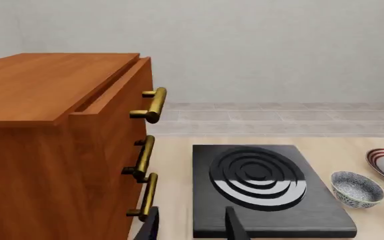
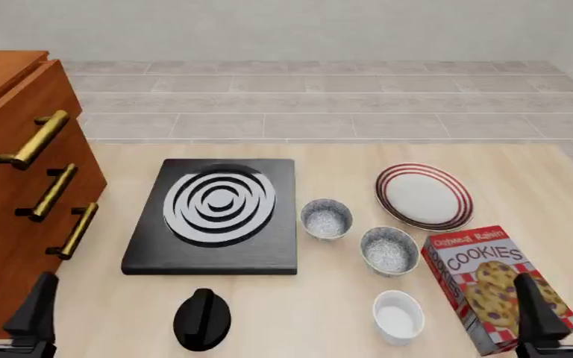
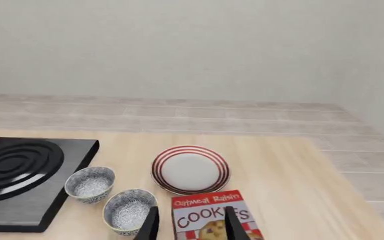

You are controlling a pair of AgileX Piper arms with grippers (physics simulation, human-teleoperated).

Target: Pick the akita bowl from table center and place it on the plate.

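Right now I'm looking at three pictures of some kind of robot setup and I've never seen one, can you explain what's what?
It is a simulated two-armed robot at a table. The front picture looks down from above and behind the arms. The other two come from cameras behind each hand. The left hand and right hand are both open and hold nothing. On the table lie a black hob, two speckled bowls, a striped plate, a white cup, a cookie box and a black knob. A wooden drawer cabinet stands at the left.
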